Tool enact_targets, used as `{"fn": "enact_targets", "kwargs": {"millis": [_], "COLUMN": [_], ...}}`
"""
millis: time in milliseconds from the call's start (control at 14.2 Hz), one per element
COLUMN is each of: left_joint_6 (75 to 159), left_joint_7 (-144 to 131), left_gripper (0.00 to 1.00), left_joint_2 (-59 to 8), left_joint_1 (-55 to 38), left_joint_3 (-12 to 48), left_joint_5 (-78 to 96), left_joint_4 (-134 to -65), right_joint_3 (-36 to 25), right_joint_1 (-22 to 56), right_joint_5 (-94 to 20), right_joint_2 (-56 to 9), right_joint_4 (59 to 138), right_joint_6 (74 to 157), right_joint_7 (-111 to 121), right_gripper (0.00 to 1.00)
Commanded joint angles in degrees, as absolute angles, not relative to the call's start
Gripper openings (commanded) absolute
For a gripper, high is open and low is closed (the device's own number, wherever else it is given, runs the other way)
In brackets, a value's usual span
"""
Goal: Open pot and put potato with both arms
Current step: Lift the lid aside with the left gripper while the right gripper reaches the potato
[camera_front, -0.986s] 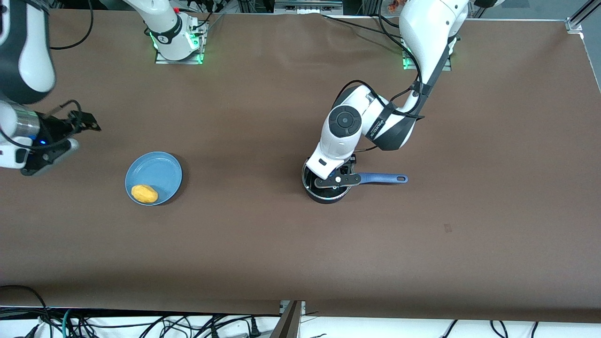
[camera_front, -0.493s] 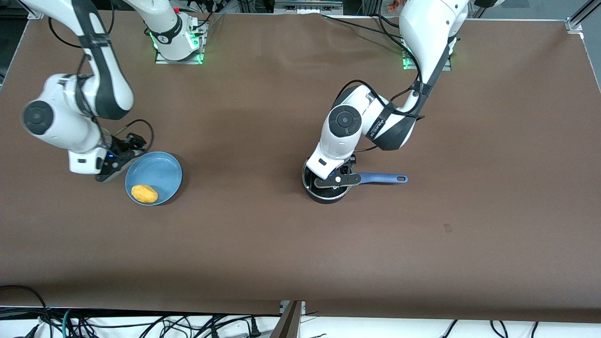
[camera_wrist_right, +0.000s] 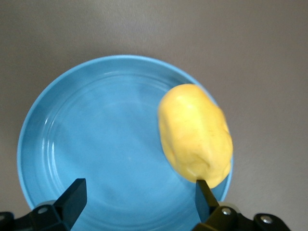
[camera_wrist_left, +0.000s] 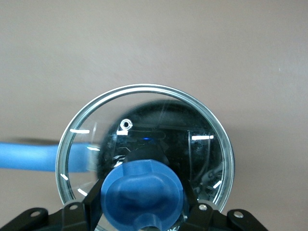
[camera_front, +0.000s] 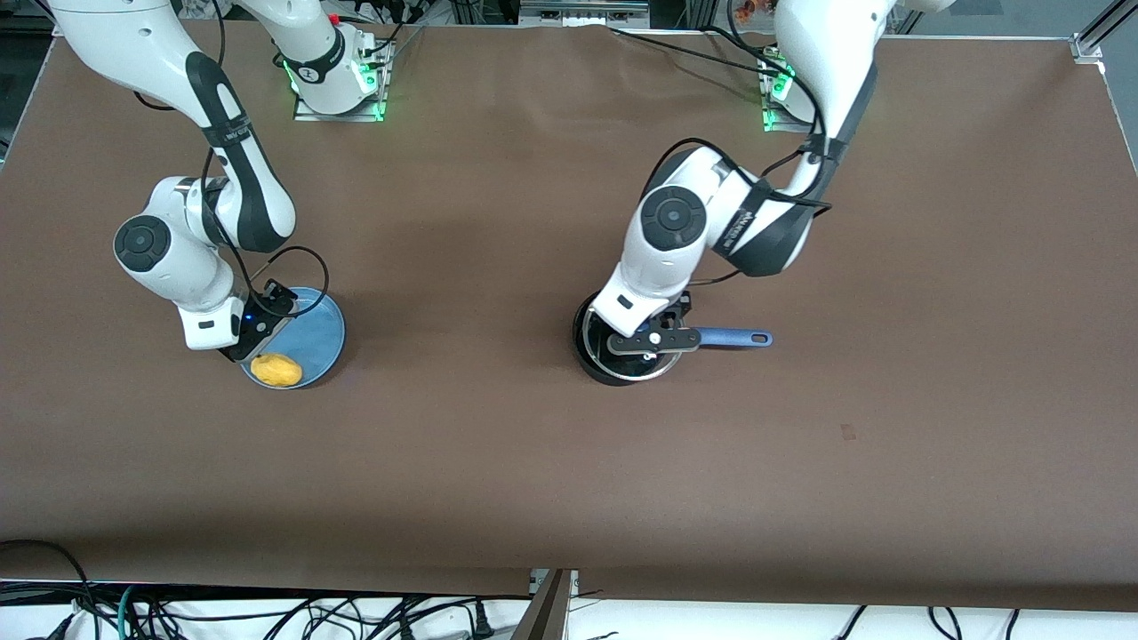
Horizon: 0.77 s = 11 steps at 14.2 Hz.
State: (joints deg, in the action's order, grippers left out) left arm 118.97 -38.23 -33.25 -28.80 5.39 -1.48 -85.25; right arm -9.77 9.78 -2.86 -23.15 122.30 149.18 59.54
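The black pot [camera_front: 592,343] stands mid-table, its blue handle [camera_front: 734,338] pointing toward the left arm's end. My left gripper [camera_front: 647,341] is shut on the blue knob [camera_wrist_left: 143,190] of the glass lid [camera_wrist_left: 144,103]. It holds the lid a little above the pot and slightly off-centre. The yellow-orange potato [camera_front: 275,369] lies on the light-blue plate [camera_front: 322,331] near the right arm's end. My right gripper [camera_front: 254,336] is open, low over the plate [camera_wrist_right: 96,139]. In the right wrist view the potato [camera_wrist_right: 195,137] is just beside one fingertip [camera_wrist_right: 203,190], not between the fingers.
The brown table [camera_front: 498,462] stretches wide around both things. Cables and a dark bracket lie along the table edge nearest the front camera. The arm bases stand at the table's edge farthest from that camera.
My right arm has swung in from the table's end and come down over the plate. My left gripper has risen a little with the lid, which now sits off-centre over the pot.
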Motion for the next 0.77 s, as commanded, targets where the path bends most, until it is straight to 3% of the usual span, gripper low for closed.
{"fn": "enact_targets", "kwargs": {"millis": [0,141,352,704], "left_joint_6": [114.19,109.87,109.34,109.86], "left_joint_7": [-32.45,-27.36,-11.57,5.44], "left_gripper": [0.57,0.57,0.57,0.57], "left_joint_2": [-29.01,-27.43,-26.81,-27.95], "left_joint_1": [-23.58,-16.91,-5.93,7.81], "left_joint_3": [5.19,5.19,5.18,5.10], "left_joint_5": [-1.58,-2.02,-1.76,-1.84], "left_joint_4": [-86.22,-87.35,-88.24,-89.99], "right_joint_3": [-9.93,-10.02,-9.93,-9.84], "right_joint_1": [9.58,9.84,10.37,10.81], "right_joint_5": [-2.55,-2.55,-0.27,-0.26], "right_joint_2": [-23.64,-23.64,-25.83,-30.05], "right_joint_4": [121.46,121.03,116.73,116.28], "right_joint_6": [150.72,150.91,150.91,155.72], "right_joint_7": [64.50,65.65,68.89,70.22], "right_gripper": [1.00,1.00,1.00,1.00]}}
